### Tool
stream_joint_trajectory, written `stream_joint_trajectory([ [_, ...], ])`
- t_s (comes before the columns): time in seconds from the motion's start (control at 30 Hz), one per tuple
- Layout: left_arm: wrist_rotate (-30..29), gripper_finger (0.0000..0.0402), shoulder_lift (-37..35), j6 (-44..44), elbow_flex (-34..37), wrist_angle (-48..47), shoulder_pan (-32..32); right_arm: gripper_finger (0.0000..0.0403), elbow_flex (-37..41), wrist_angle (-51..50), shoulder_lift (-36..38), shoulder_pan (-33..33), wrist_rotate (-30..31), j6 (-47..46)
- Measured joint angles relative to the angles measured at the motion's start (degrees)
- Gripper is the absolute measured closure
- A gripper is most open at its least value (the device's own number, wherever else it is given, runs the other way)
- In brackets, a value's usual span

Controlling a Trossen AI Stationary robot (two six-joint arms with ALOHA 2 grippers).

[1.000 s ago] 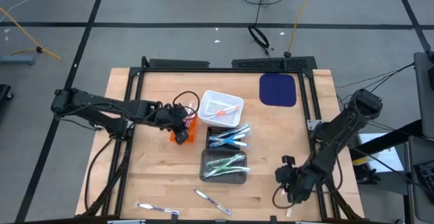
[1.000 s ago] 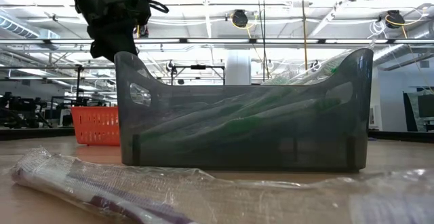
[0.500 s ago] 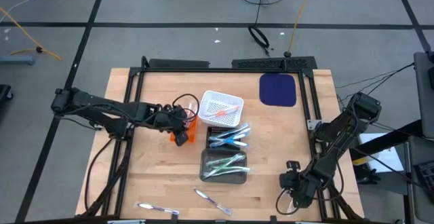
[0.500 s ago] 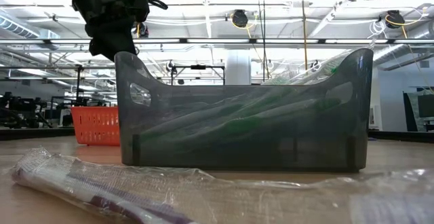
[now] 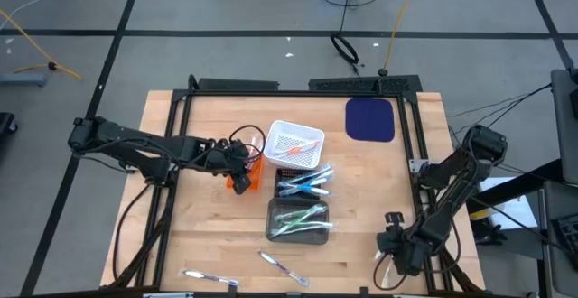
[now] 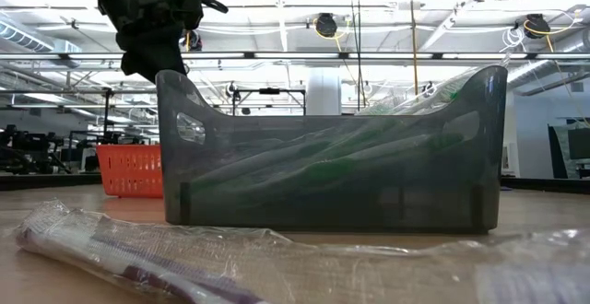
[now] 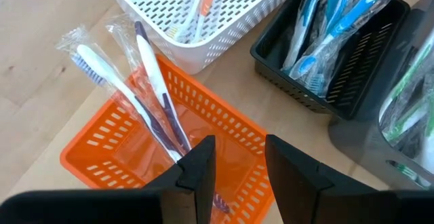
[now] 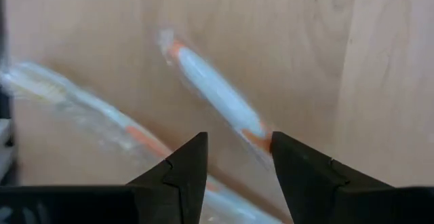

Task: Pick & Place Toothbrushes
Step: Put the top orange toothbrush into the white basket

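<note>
While both grippers (image 7: 234, 166) (image 8: 234, 159) gape, two purple toothbrushes (image 7: 146, 91) fill one orange basket (image 7: 108, 149).

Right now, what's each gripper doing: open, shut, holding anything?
Left gripper: open, empty, above the orange basket.
Right gripper: open, empty, over an orange-accented toothbrush.

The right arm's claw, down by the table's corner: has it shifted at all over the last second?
Yes. In the high view the right gripper has slid toward the table's near right corner, farther from the grey bin than it was a second ago.
</note>
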State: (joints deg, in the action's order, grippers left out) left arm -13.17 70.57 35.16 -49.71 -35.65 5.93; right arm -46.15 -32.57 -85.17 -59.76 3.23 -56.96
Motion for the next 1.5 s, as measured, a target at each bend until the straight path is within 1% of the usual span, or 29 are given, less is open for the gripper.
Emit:
stream_joint_trajectory([
  [0.2, 0.0, 0.0273, 0.0, 0.0, 0.0, 0.4, 0.0, 0.0249, -0.2, -0.5, -3.5, 0.1, 0.4, 2.4],
  [0.3, 0.0, 0.0273, 0.0, 0.0, 0.0, 1.0, 0.0, 0.0266, -0.2, -1.0, -4.1, 0.1, 0.5, 2.2],
  [0.4, -0.1, 0.0273, 0.0, -0.2, 0.0, 1.9, 0.0, 0.0304, -0.2, -1.1, -4.1, 0.1, 0.5, 2.2],
  [0.53, -0.1, 0.0273, 0.0, -0.3, 0.0, 2.5, 0.0, 0.0379, -0.1, -1.0, -4.1, 0.2, 0.1, 2.1],
  [0.57, -0.1, 0.0273, 0.0, -0.3, 0.0, 2.5, 0.0, 0.0386, -0.1, -1.0, -4.1, 0.2, 0.0, 1.9],
  [0.73, -0.1, 0.0273, 0.0, -0.4, 0.0, 2.5, 0.0, 0.0385, 0.0, -1.1, -3.3, 0.6, -0.2, 0.1],
  [0.87, -0.1, 0.0273, 0.0, -0.4, 0.0, 2.6, 0.0, 0.0388, 0.3, -1.5, -0.8, 2.0, 0.6, -0.1],
  [1.1, 0.0, 0.0273, 0.0, -0.5, 0.0, 3.6, 0.0, 0.0388, 0.0, -0.3, 8.5, 6.4, 7.4, 2.4],
  [1.2, 0.3, 0.0273, 0.0, -1.4, 0.0, 5.7, 0.0, 0.0389, 0.0, 3.2, 13.1, 8.5, 12.0, 5.3],
  [1.37, 1.1, 0.0273, 0.0, -6.0, 0.0, 12.8, 0.3, 0.0389, -0.1, 14.5, 19.2, 11.4, 21.7, 16.0],
  [1.5, 1.2, 0.0273, 0.0, -11.4, 0.0, 21.2, 1.0, 0.0389, -0.1, 24.6, 21.1, 13.5, 29.3, 27.4],
])
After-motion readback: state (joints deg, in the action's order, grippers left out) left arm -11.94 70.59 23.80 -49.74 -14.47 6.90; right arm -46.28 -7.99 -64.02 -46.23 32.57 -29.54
